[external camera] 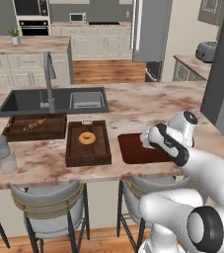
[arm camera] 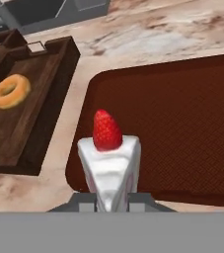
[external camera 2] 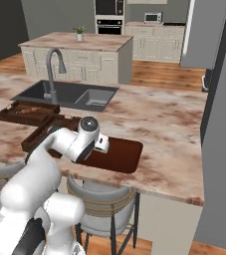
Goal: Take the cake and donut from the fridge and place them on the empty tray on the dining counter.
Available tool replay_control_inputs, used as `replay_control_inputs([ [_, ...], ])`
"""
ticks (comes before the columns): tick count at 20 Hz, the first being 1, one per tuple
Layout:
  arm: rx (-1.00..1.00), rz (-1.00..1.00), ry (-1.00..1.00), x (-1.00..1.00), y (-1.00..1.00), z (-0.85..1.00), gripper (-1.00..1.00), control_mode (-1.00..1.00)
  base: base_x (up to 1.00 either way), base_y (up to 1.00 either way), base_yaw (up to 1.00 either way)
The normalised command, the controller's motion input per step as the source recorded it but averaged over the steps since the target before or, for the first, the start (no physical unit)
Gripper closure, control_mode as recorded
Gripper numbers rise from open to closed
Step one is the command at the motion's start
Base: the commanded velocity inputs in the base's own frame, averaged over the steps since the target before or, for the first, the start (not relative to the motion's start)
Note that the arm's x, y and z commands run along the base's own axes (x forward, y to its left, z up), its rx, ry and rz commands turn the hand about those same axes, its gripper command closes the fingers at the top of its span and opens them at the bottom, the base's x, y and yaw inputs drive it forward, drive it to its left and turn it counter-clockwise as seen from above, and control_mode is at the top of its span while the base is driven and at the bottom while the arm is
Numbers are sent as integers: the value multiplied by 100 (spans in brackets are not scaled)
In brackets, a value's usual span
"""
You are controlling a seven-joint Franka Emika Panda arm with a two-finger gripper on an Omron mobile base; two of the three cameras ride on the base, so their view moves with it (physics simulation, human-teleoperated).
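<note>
A small white cake [arm camera: 108,165] slice with a red berry on top sits upright between my fingertips, and my gripper [arm camera: 111,203] is shut on the cake. It hangs just over the near left corner of the flat reddish-brown tray [arm camera: 182,123]. From the base, my hand [external camera: 146,139] reaches over the tray [external camera: 133,152] on the marble dining counter [external camera: 148,106]; from the other side the hand [external camera 2: 101,144] is at the tray's [external camera 2: 122,155] left end. The tall grey fridge [external camera: 150,29] stands behind the counter. The donut of the task is in view.
Left of the tray, a deep dark wooden box tray [external camera: 87,157] holds a pale golden ring donut [external camera: 87,138]. A second wooden tray [external camera: 34,127], a dark sink [external camera: 54,101] with a faucet [external camera: 48,74], a glass [external camera: 2,153] and stools [external camera: 49,202] are nearby.
</note>
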Motion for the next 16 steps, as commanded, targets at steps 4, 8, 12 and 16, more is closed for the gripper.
replay_control_inputs([
  [4,0,0,5,56,0,-42,100,-100,0,0,0],
  [8,0,0,0,52,0,-39,100,-100,0,0,0],
  [12,0,0,0,35,0,-33,100,-100,0,0,0],
  [16,0,0,0,34,0,-28,100,-100,0,0,0],
])
